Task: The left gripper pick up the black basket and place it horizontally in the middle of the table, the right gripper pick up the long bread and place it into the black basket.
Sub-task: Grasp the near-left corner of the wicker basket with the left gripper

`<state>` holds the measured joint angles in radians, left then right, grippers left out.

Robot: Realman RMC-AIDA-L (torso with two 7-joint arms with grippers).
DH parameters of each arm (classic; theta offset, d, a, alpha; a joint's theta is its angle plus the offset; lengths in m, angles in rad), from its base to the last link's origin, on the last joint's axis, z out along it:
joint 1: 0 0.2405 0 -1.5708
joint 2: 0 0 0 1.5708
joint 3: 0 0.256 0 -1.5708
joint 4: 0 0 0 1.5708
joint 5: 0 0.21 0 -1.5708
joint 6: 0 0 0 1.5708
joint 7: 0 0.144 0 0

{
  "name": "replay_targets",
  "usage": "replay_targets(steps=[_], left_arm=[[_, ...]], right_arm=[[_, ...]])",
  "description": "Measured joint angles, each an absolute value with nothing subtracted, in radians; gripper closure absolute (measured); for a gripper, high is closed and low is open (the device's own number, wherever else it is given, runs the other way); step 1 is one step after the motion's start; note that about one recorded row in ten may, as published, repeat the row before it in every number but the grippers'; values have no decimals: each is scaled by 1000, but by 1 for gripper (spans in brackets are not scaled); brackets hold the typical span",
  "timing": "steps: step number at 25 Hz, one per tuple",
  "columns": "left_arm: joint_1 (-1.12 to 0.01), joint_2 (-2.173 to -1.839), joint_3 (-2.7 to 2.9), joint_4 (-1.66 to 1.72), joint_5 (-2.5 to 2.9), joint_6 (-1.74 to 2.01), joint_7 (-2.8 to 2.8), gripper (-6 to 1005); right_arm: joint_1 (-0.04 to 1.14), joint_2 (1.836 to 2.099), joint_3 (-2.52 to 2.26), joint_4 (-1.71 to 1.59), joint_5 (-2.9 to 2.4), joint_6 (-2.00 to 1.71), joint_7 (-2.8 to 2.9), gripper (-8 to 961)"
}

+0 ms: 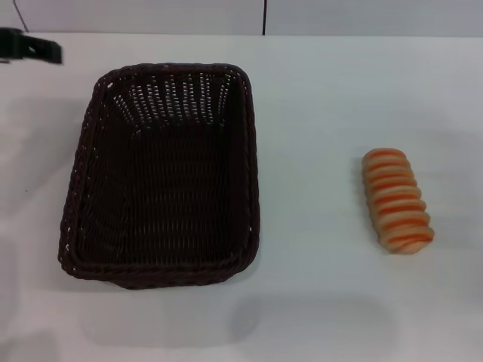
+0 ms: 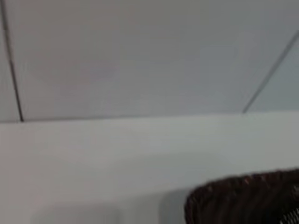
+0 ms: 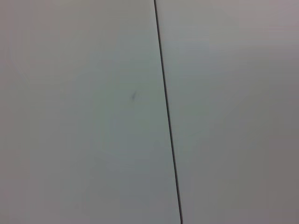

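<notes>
The black basket (image 1: 162,177) stands empty on the white table (image 1: 324,98), left of centre, with its long side running away from me. One corner of its rim shows in the left wrist view (image 2: 247,198). The long bread (image 1: 397,199), tan with orange stripes, lies on the table to the right, well apart from the basket. My left gripper (image 1: 30,47) shows only as a black part at the far left back edge, beyond the basket's back left corner and not touching it. My right gripper is out of view.
The table's back edge meets a pale wall with a dark vertical seam (image 1: 265,16). The right wrist view shows only a plain pale surface with a dark seam (image 3: 166,112). Bare tabletop lies between basket and bread.
</notes>
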<state>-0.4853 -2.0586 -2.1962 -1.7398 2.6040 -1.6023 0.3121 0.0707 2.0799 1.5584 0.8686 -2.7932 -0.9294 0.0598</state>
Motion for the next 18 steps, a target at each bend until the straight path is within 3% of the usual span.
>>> replay_targets(steps=[18], left_arm=[[-541,-2059,-2002,-1601,2718,-1687,219,177]], right_arm=[[92,2077,1562,860,-2793,-929,60,176]])
